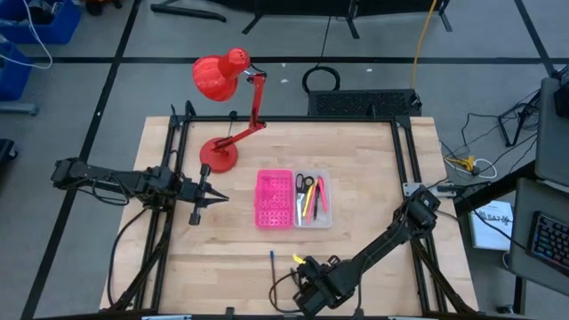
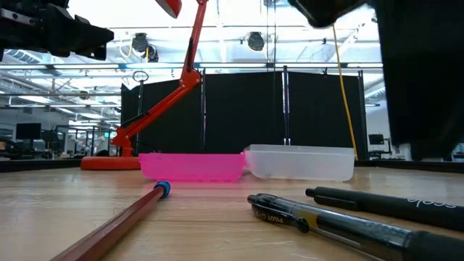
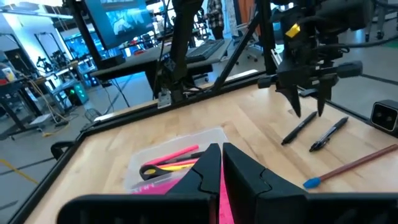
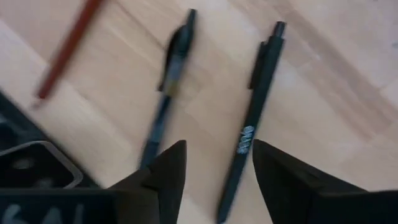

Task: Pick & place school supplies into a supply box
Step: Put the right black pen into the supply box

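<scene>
The supply box (image 1: 293, 197) lies open at the table's middle. Its pink gridded half (image 1: 274, 197) is toward the left. Its clear half (image 1: 313, 197) holds black-handled scissors and pink and yellow pens (image 3: 171, 160). Two black pens (image 4: 249, 137) (image 4: 165, 87) lie flat on the wood near the front edge. My right gripper (image 4: 217, 165) hangs open just above them, pointing steeply down, with the lettered pen running between its fingers. It shows clear of the pens in the left wrist view (image 3: 309, 113). My left gripper (image 1: 209, 197) waits shut, level, left of the box.
A brown pencil with a blue end (image 3: 348, 167) lies flat left of the two pens. The red desk lamp (image 1: 227, 107) stands with its base (image 1: 218, 156) at the far left of the table. Bare wood lies right of the box and around the pens.
</scene>
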`<state>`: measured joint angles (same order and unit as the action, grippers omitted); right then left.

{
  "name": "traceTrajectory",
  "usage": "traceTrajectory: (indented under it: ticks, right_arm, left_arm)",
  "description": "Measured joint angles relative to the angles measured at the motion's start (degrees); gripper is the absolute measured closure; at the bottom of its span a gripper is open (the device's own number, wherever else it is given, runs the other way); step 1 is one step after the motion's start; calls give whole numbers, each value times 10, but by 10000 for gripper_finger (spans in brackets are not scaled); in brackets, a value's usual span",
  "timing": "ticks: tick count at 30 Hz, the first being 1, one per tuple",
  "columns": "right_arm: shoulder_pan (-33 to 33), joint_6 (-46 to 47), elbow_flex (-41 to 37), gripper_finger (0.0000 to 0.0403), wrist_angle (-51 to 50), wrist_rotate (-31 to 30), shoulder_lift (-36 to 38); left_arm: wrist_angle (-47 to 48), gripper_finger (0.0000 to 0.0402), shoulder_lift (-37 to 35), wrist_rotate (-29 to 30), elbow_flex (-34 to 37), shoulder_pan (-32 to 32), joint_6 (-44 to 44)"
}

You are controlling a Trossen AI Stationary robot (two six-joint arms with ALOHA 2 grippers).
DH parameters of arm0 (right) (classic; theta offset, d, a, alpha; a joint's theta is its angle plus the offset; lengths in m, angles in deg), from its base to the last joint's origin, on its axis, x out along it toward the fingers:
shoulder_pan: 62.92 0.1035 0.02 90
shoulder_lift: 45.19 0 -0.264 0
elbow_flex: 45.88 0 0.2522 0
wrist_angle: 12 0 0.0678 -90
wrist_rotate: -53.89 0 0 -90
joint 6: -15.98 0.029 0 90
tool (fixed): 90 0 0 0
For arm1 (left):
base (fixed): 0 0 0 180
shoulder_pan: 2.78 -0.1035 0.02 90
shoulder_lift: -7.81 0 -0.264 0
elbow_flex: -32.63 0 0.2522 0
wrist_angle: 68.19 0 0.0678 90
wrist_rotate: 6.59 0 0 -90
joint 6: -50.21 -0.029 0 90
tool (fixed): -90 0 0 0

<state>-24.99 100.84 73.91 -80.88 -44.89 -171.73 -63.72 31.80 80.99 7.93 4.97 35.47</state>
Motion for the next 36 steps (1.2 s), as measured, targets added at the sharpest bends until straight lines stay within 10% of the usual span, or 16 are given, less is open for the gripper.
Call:
traceTrajectory:
  ticks: [36]
  right_arm:
    - [8,-88,-202,265,43,131,8]
  left_arm:
    - [6,376,0,0,0,0,0]
